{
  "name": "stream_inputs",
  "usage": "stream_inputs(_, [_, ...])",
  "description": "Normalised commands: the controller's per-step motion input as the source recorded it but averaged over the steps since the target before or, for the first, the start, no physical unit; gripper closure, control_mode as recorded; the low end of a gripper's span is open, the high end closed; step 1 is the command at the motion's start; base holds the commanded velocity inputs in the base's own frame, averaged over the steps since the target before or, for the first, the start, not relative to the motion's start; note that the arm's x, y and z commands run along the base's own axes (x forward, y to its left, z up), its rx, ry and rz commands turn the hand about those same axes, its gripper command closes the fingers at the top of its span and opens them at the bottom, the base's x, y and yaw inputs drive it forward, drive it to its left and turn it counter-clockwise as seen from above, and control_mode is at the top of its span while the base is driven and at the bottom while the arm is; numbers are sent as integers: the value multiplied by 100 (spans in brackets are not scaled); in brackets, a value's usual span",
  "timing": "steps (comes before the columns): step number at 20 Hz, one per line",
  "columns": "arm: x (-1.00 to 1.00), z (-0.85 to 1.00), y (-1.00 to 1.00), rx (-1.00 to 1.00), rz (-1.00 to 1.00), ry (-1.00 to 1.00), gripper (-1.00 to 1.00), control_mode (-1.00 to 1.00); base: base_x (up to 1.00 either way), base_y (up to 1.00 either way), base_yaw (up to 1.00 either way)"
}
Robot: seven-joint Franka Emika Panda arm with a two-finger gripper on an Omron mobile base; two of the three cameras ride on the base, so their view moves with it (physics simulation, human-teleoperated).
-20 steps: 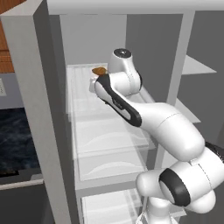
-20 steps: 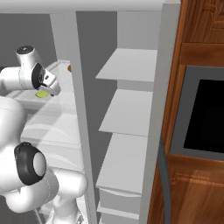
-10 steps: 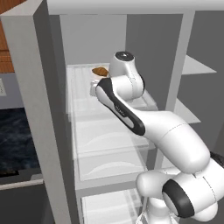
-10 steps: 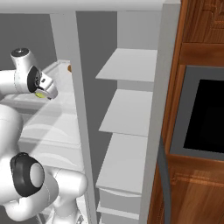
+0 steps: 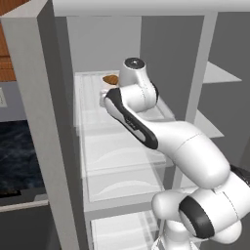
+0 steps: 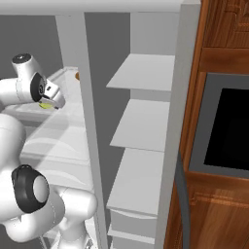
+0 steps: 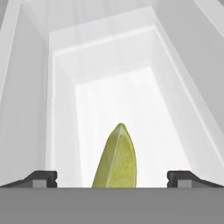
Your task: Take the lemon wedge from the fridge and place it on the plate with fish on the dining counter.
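The lemon wedge (image 7: 116,159), yellow-green and tiny, lies on the white translucent top shelf (image 5: 93,105) of the open fridge (image 5: 41,127). In the hand view it sits just ahead of my gripper (image 7: 112,179), centred between the two dark fingertips (image 7: 41,178), which stand wide apart on either side. In the right base view the wedge (image 6: 45,105) shows right under the hand, with the gripper (image 6: 53,103) open beside it. The plate and the fish are out of view.
A brown oval food item (image 5: 111,79) rests at the back of the same shelf. More white shelves (image 5: 122,146) lie below, and grey door shelves (image 6: 141,126) stand to the right. The dark marbled dining counter (image 5: 14,156) shows left of the fridge. A wooden cabinet with a dark oven (image 6: 228,131) is at the right.
The arm has drawn back and lowered slightly over the top shelf, bringing the hand over the lemon wedge. The jaws have stayed open.
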Motion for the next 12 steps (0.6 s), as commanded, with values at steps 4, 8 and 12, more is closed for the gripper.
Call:
stream_inputs(4, [3, -28, 0, -7, 0, 4, 100, -100, 0, 0, 0])
stream_inputs(8, [-8, -63, 5, -11, 0, 23, 100, -100, 0, 0, 0])
stream_inputs(12, [0, -21, 0, -5, 0, 1, 100, -100, 0, 0, 0])
